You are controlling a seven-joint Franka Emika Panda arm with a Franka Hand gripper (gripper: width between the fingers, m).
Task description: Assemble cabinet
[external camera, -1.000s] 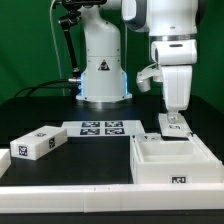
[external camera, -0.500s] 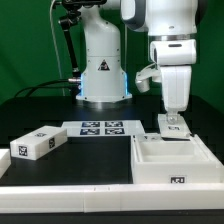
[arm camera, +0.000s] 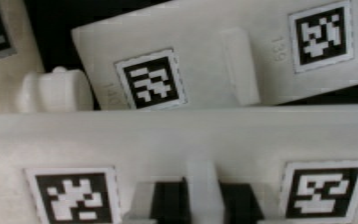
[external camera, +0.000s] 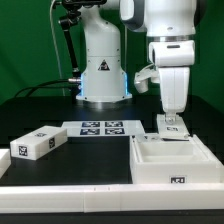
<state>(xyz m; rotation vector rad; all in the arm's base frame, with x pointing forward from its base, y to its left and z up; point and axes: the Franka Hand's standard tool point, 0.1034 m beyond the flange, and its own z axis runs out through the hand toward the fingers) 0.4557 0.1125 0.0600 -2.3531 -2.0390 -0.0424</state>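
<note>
The cabinet's large white box part point(external camera: 172, 160) lies open at the exterior view's right front, with a tag on its front wall. My gripper point(external camera: 172, 121) stands straight down at its back edge. In the wrist view the two dark fingers point(arm camera: 165, 201) are shut on a thin white rib of a tagged white panel point(arm camera: 87, 150), gripper point(arm camera: 197, 198). Beyond it lies another white tagged panel point(arm camera: 211, 60) with a thin straight rib. A loose white tagged block point(external camera: 36, 143) lies at the exterior view's left.
The marker board point(external camera: 100, 128) lies flat in the middle, behind the parts. The robot's white base point(external camera: 104, 60) stands at the back. A white rim point(external camera: 60, 188) runs along the table's front.
</note>
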